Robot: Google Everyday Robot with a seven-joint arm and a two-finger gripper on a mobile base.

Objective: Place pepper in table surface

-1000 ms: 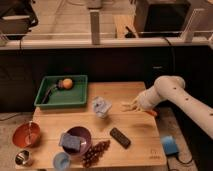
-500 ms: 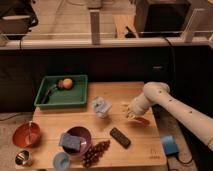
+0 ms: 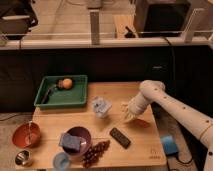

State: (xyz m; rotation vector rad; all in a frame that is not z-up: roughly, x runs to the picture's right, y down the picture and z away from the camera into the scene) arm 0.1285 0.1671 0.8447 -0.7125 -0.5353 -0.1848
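The pepper [image 3: 142,121] shows as a small orange-red shape against the light-brown wooden table surface [image 3: 145,150], right of centre. I cannot tell whether it rests on the wood or is still held. My gripper [image 3: 128,114] is right beside it on its left, at the end of the pale arm [image 3: 170,105] that reaches in from the right. The gripper is low, close to the tabletop.
A green tray [image 3: 75,97] at the back left holds a round orange fruit [image 3: 65,83]. A blue-white crumpled item [image 3: 101,107] lies left of the gripper, and a black bar [image 3: 120,137] in front. A purple bowl [image 3: 79,136], grapes [image 3: 96,151], a red bowl [image 3: 26,135] and cups stand front left.
The arm has swung down and slightly left, bringing the gripper and the pepper lower toward the tabletop.
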